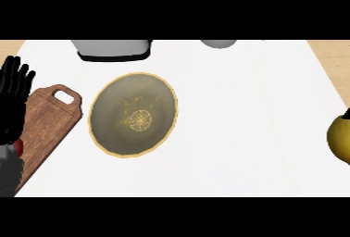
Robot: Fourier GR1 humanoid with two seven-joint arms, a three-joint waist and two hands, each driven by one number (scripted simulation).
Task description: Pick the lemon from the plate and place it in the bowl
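A yellow rounded shape, most likely the lemon (340, 139), shows only as a partial curve at the right edge of the head view, cut off by the frame; whether anything holds it cannot be told, and only a black fingertip of the right hand shows, on top of it. The bowl (134, 115), grey-green with a gold rim and a gold pattern at its middle, lies on the counter (253, 115) left of centre and carries nothing. Just beside its left rim lies a brown wooden cutting board (46, 125) with a handle hole near its far end, running along the counter's left edge. The left hand (14, 99) rests over that left edge, black fingers straight, spread and pointing up, holding nothing.

The counter top is plain white. At its far edge stand a grey and black appliance (113, 49) and, further right, a grey rounded object (219, 43), both cut off. Tan flooring shows past the counter's far corners.
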